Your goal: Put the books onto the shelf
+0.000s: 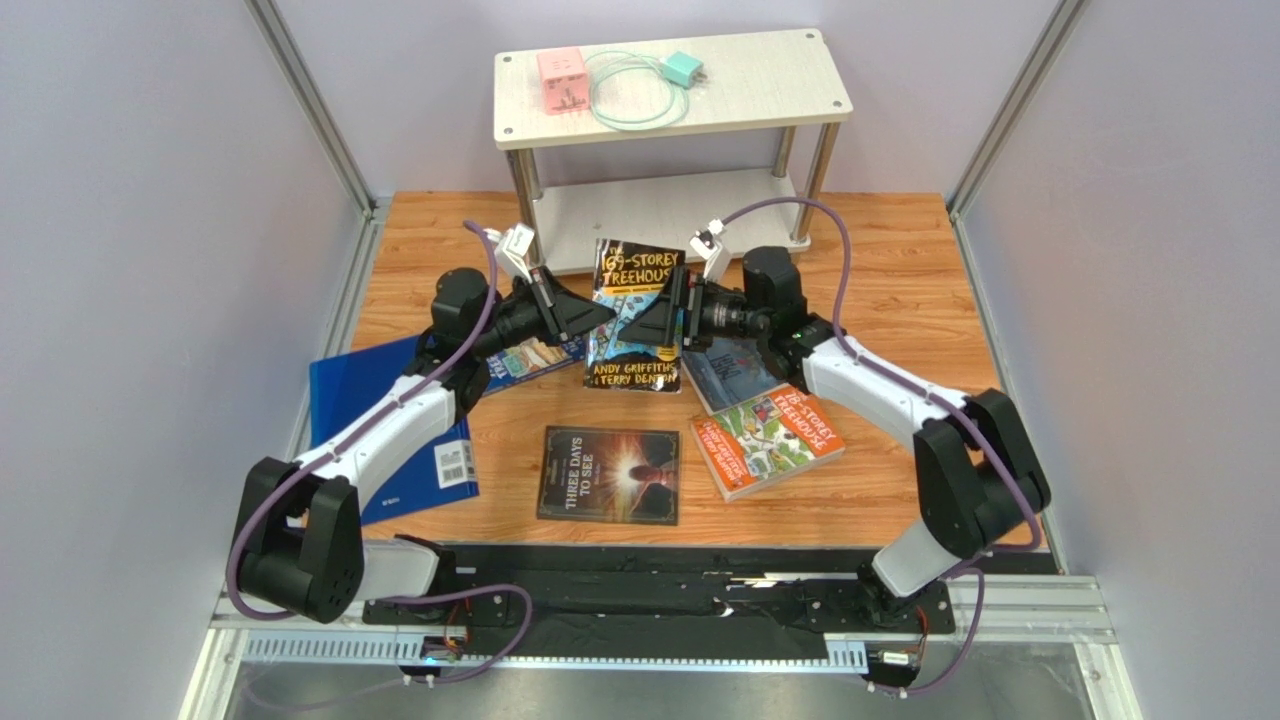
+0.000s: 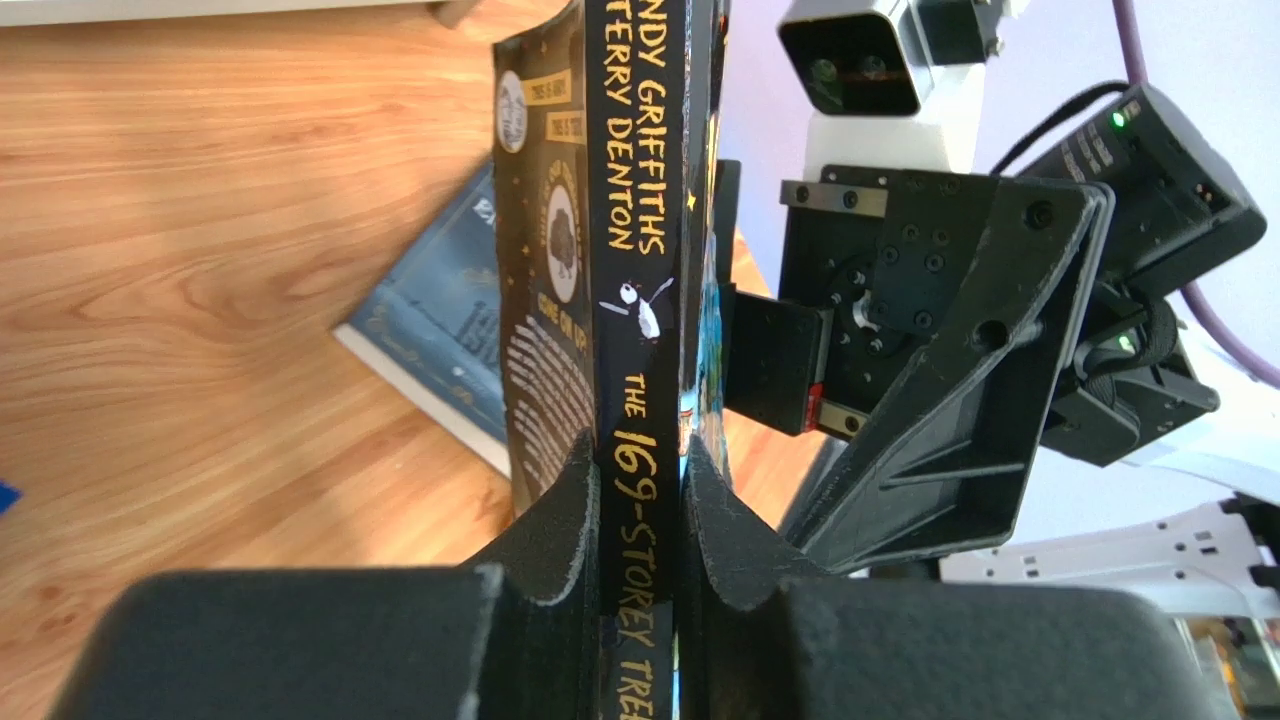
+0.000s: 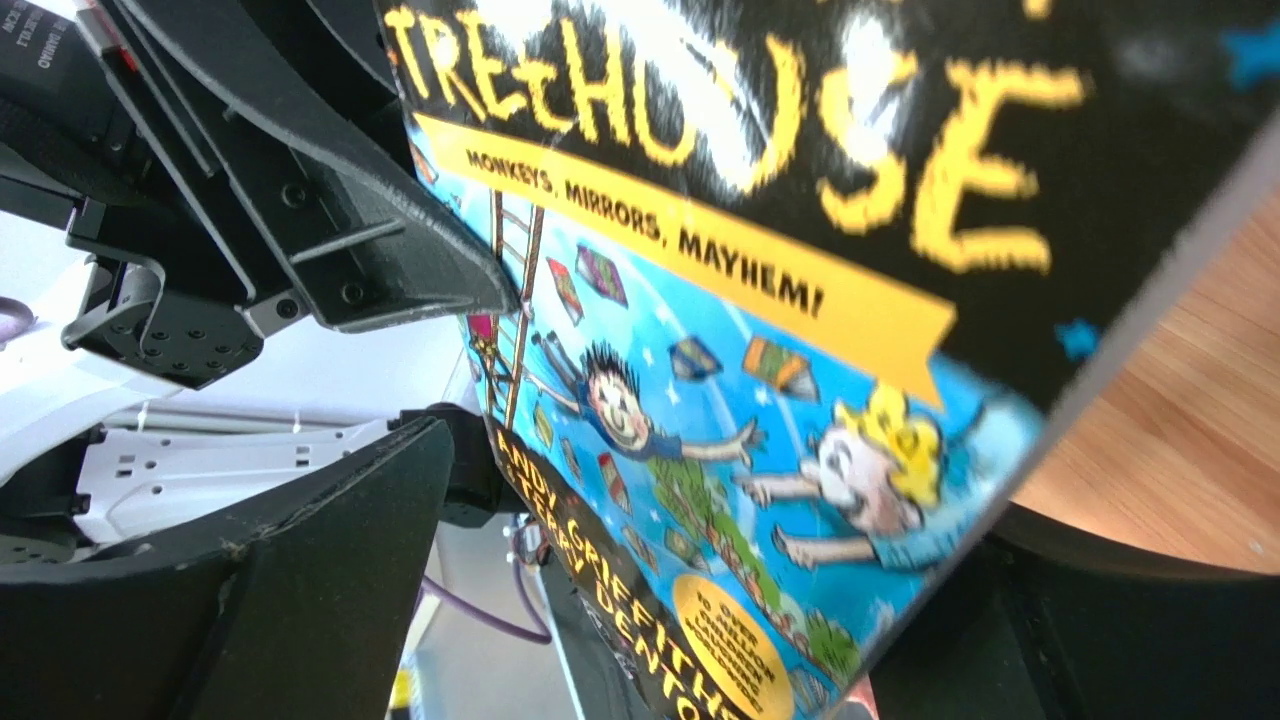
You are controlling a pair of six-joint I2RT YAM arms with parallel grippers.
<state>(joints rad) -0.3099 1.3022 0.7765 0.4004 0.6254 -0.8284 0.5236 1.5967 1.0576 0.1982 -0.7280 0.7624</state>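
**1. Left gripper** (image 2: 642,503): pressed together on the Treehouse book (image 1: 634,308), pinching the front and back covers right at the spine. The hold is yours here.

**2. Book:** appears lifted off the surface (image 1: 902,300), cover tilted upward. The spine lies crosswise to your left gripper's reach. The long axis runs from the arm bases toward the shelf (image 1: 519,132), title end farther.

**3. Right gripper** (image 1: 679,318): directly opposite the left gripper, at the book's open edge. It is spread to either side of the cover and does not look to be pressing.

**4. Below both grippers:** black book (image 1: 609,474) and orange book (image 1: 766,438), flat on the surface, on the base side.

**5. Shelf:** past the book's far end, sideways from both grippers rather than ahead of either. The lower board (image 1: 646,210) opens toward the book. The top board (image 1: 766,83) carries a pink box (image 1: 561,78) and a teal plug (image 1: 684,69).

**Note:** the long axis already points at the lower board, so you would likely carry the book endwise with the right arm, once it has regripped it.
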